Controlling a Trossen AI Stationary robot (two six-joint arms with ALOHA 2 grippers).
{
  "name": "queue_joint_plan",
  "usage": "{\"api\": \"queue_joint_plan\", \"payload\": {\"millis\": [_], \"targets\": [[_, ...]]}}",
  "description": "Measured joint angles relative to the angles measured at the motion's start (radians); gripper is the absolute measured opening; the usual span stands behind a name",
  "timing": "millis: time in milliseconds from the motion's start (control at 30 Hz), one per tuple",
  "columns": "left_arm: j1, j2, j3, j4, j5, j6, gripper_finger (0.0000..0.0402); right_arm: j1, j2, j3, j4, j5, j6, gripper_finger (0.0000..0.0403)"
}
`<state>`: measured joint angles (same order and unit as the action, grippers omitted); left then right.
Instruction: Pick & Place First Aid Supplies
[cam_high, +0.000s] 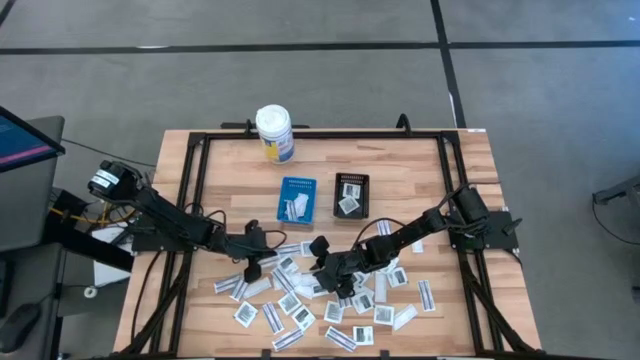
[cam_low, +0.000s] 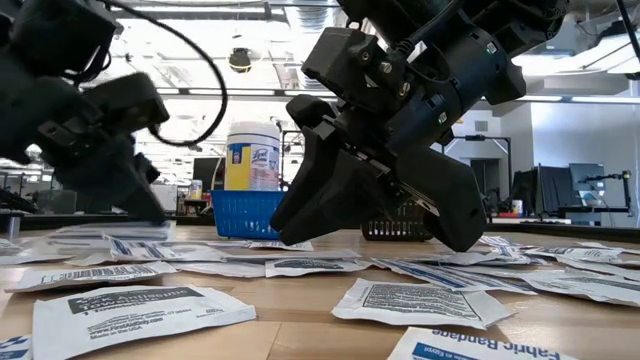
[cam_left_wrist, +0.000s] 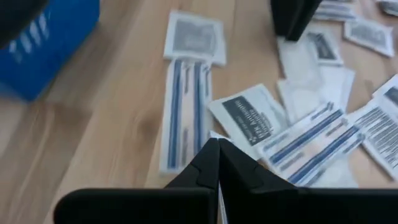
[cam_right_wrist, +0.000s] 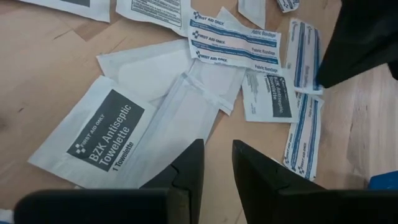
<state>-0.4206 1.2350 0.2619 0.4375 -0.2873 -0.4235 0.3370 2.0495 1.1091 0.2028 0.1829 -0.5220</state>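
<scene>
Several small white paper packets lie flat and overlapping on the near half of the wooden table. My left gripper is at the left side of the pile, low over the packets, with its fingers shut. My right gripper hangs over the middle of the pile, open. Its fingertips stand just above the table beside a plain white packet and a BZK antiseptic towelette packet. In the low view it fills the centre. My left gripper is shut with a thin white paper edge showing between its two fingers, pinched edge-on. The fingers hide which part of the packet this is. They slant down from the table's left. I cannot tell whether the packet is clear of the pile.
A blue tray with a few packets in it and a black tray sit side by side at mid-table. A white bottle with a yellow label stands at the far edge. A black frame borders the table.
</scene>
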Motion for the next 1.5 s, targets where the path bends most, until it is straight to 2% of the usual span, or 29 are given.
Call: {"api": "queue_joint_plan", "payload": {"millis": [200, 400, 700, 800, 1000, 1100, 1500], "targets": [[0.016, -0.002, 0.045, 0.013, -0.06, 0.103, 0.0004, 0.0, 0.0, 0.0, 0.0, 0.0, 0.0, 0.0077], [0.08, -0.002, 0.078, 0.019, -0.065, 0.175, 0.0004, -0.005, 0.0, 0.0, 0.006, 0.0, 0.0, 0.0077], [0.232, -0.003, 0.181, 0.083, -0.102, 0.411, 0.0003, -0.02, 0.0, 0.0, 0.017, -0.002, 0.0, 0.0077], [0.307, -0.003, 0.217, 0.087, -0.11, 0.443, 0.0003, -0.026, 0.0, 0.0, 0.016, -0.002, 0.0, 0.0077], [0.482, 0.001, 0.221, 0.09, -0.113, 0.277, 0.0005, -0.032, 0.0, 0.0, 0.015, -0.002, -0.004, 0.0077], [0.53, 0.024, 0.211, 0.086, -0.111, 0.2, 0.0006, -0.032, 0.0, 0.0, 0.015, -0.002, -0.009, 0.0077], [0.529, 0.139, 0.211, 0.133, -0.106, 0.074, 0.0007, -0.054, 0.0, 0.0, 0.019, -0.003, -0.037, 0.0077]]}}
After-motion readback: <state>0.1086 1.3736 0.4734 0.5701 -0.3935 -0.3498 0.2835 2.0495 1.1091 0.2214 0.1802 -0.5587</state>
